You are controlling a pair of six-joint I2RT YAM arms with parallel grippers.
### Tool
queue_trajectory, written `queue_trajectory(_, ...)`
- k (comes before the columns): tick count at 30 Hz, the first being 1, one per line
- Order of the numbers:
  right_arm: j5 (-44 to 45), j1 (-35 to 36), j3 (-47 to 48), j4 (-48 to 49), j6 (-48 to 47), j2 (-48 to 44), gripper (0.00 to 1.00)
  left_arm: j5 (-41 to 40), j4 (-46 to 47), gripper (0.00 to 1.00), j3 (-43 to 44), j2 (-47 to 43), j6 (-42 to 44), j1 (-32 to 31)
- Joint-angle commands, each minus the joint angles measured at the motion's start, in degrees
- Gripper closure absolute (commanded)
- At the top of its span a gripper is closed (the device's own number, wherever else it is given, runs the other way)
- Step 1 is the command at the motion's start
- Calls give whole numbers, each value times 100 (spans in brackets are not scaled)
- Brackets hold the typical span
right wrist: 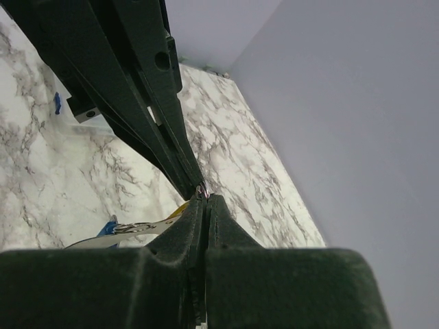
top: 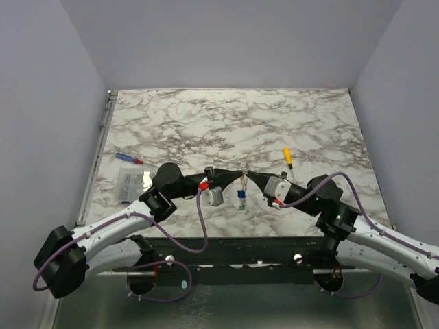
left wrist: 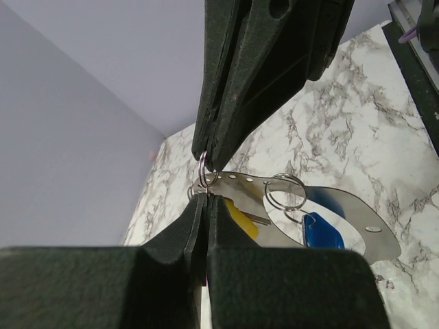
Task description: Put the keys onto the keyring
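Silver keyring (left wrist: 202, 171) clamped by left gripper (left wrist: 204, 200) and right gripper (right wrist: 206, 199), both clenched tip-to-tip; keys (top: 241, 199) dangle below.

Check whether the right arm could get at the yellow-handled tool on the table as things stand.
Probably not yet: the right pincer is shut on the keyring, shared with the left pincer. The yellow-handled tool lies uncovered close beside that arm, so only the grip hinders it.

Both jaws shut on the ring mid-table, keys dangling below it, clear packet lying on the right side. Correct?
One thing is off: the clear packet lies on the left side, as the top external view shows. The rest stands: both jaws are shut on the ring, with the keys dangling below it.
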Motion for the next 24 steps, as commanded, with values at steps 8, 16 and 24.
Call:
queue_trajectory(8,-105,26,-19,686,192,-136,99,533,77,100,15,57,-105,-88)
queue_trajectory(16,-133,26,-26,761,192,-26,99,510,76,98,7,54,-105,-109)
queue_trajectory(24,-54,26,-60,711,166,-114,99,316,18,68,-99,-138,40,-117)
